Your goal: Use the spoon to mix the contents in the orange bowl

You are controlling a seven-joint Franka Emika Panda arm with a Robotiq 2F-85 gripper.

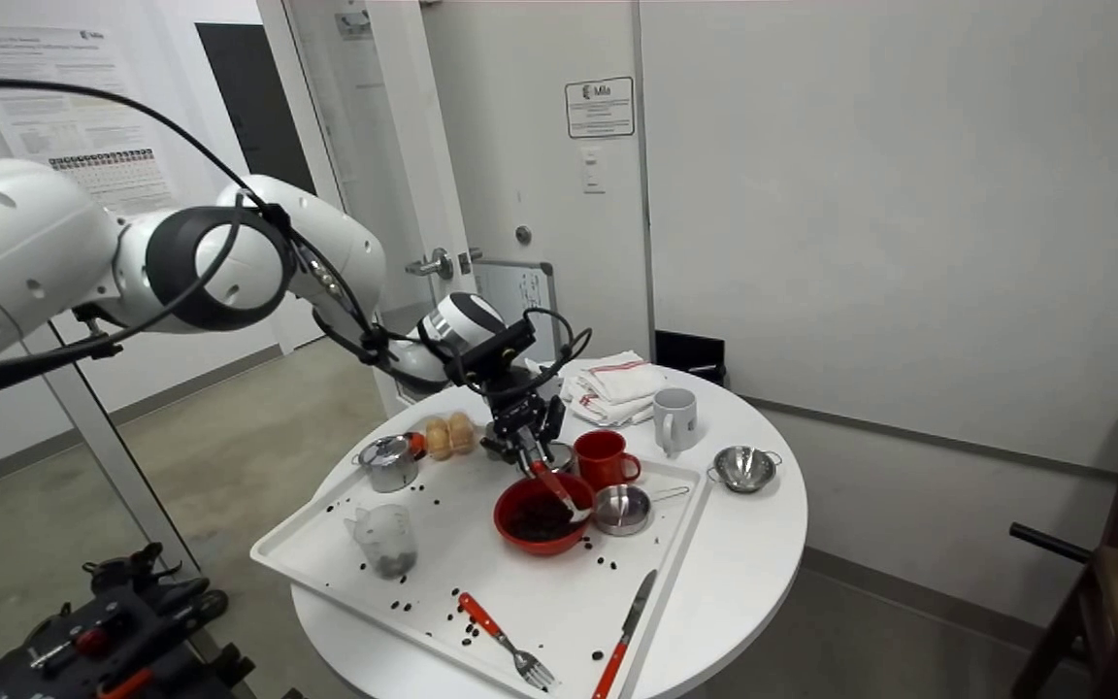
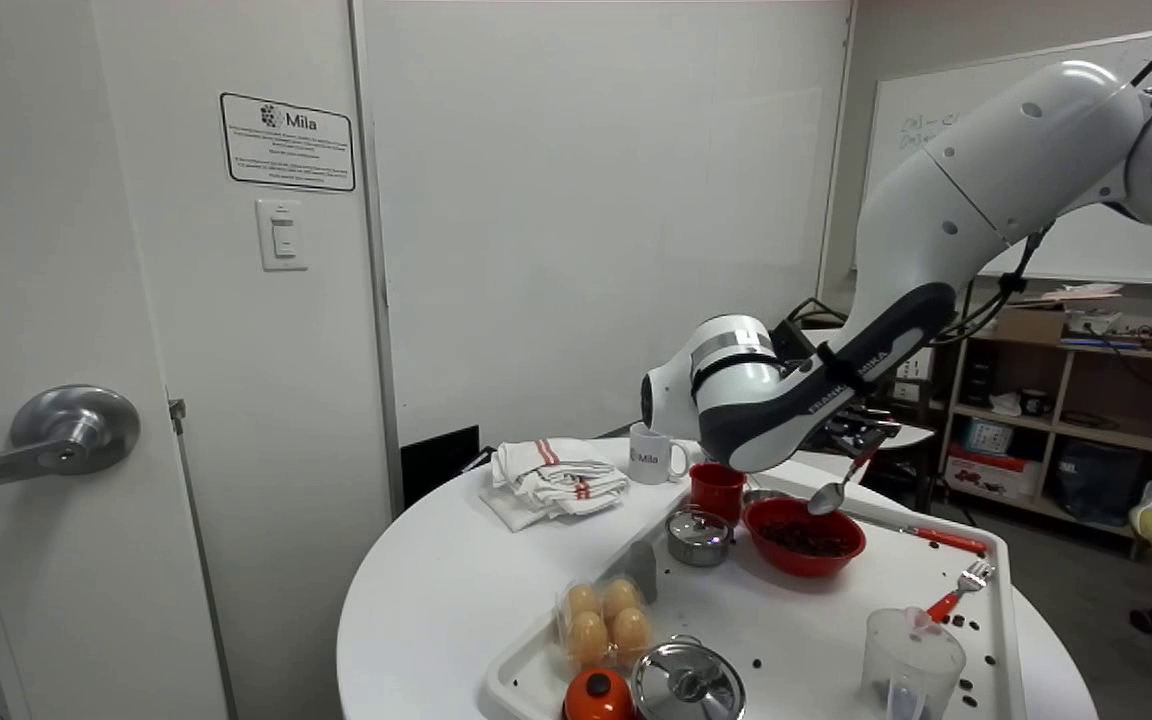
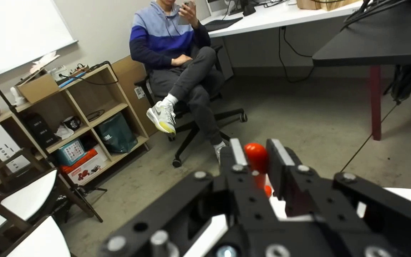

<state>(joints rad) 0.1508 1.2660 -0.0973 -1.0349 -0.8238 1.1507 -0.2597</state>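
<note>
The Robotiq gripper (image 3: 257,153) is drawn narrow on the spoon (image 1: 556,485); in the wrist view the red handle (image 3: 256,159) sits between its two fingers (image 3: 280,153). In an exterior view the spoon slants down from the fingertips toward five o'clock, into the outline of the red-orange bowl (image 1: 542,547), which lies below the gripper at six o'clock. The spoon's metal head (image 2: 826,497) appears in an exterior view near the bowl's rim at one o'clock, close to the dark bean-like pieces (image 2: 801,538) inside; whether it touches them I cannot tell. The bowl stands on a white tray (image 1: 452,534). With the bowl as dial centre in an exterior view, a red mug (image 1: 601,459) stands just beside it between one and two o'clock, a small metal saucepan (image 1: 620,524) at three, a red-handled knife (image 1: 628,631) at five, a red-handled fork (image 1: 496,630) between six and seven, a clear measuring jug (image 1: 389,539) near nine, and a lidded metal pot (image 1: 391,468) and brown eggs (image 1: 450,437) near ten.
</note>
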